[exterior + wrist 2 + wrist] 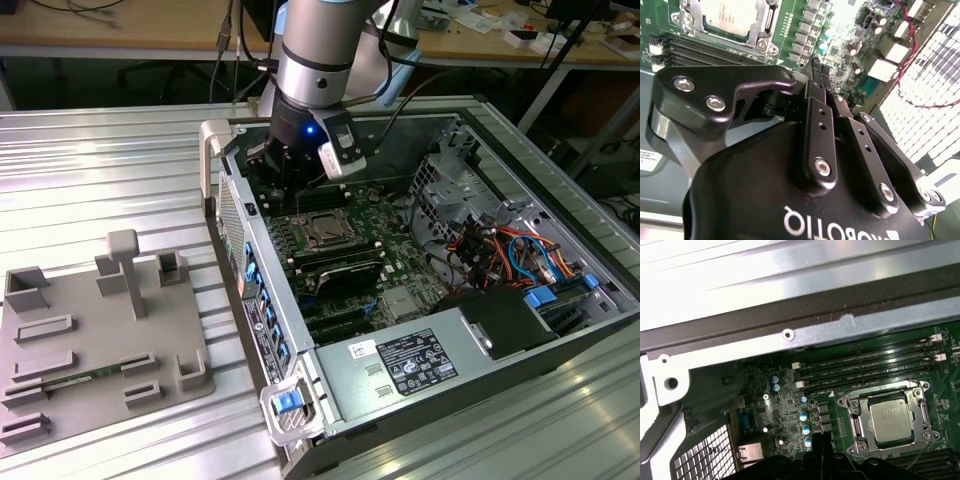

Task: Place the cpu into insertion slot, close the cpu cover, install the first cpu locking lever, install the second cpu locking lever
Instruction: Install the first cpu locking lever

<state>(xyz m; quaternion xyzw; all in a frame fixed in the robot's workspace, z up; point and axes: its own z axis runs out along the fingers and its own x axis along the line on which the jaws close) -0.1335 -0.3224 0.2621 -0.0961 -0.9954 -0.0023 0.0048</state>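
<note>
cpu (892,417) sits in socket (920,386), cpu cover (858,419) down; gripper (822,438) pinched together, holding nothing.

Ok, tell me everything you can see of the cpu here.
The cpu is a small, flat, square chip with a silvery-grey metal top that carries faint print. It lies level in its socket on the green board, next to the black memory slots. The thin metal cover frames it, and the chip's top shows through the cover's square opening. The end effector hangs to one side and does not touch it.
</note>
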